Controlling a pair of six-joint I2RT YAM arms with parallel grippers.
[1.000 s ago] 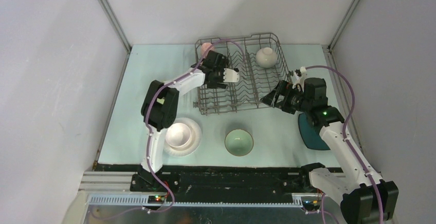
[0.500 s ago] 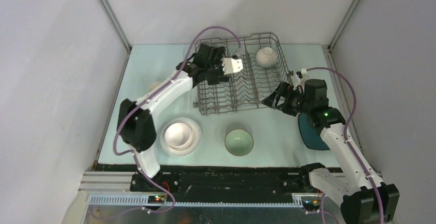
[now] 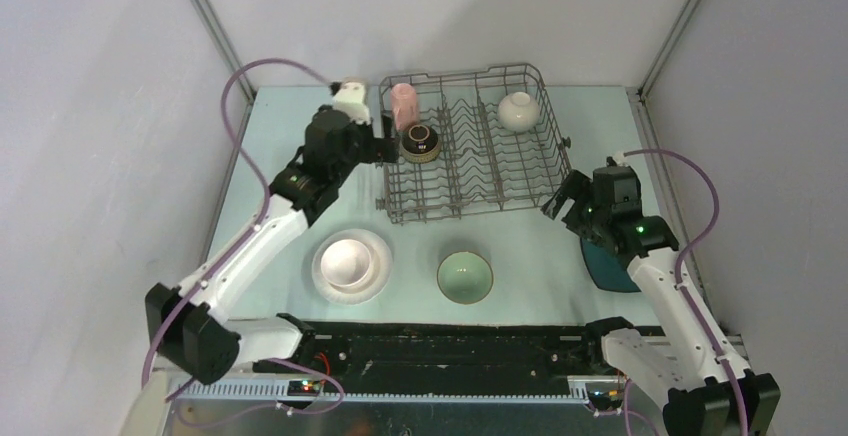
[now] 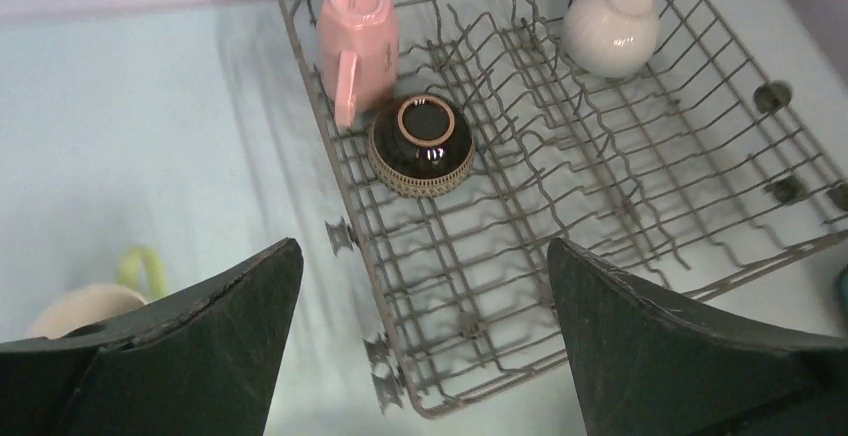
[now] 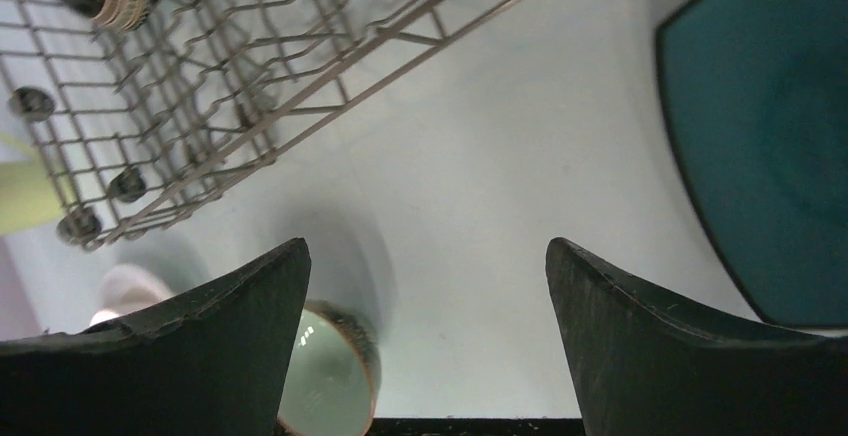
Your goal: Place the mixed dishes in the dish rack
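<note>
Left claw [image 3: 385, 146] has swung back off the rack since a second ago, and now hangs just off its left side with the jaws as wide as they go and nothing in them. Looking through it in the wrist view, the brown bowl [image 4: 421, 144] sits upside down in the dish rack [image 3: 462, 72]. The pink mug [image 4: 357, 26] is just behind that bowl and the white bowl [image 4: 610, 28] is over in the far right corner. The yellow-green mug [image 4: 95, 306] is on the tabletop [image 3: 540, 276] outside the rack, down by the left finger. Right claw [image 3: 562, 194] has also backed away from the rack's right end. It's wide and empty too, hovering over bare tabletop between the pale green bowl [image 3: 464, 276] and the dark teal plate [image 5: 770, 136]. Further out, the pale pink bowl [image 3: 346, 261] sits in the round white plate [image 3: 381, 256] near the front. So I'd say we're between placements, with three pieces in and five still out. My guess for the next move is the left going down for that mug, which means catching the wall or handle cleanly. On the right side the teal plate lies flat, so it'll need a finger worked under the rim.
</note>
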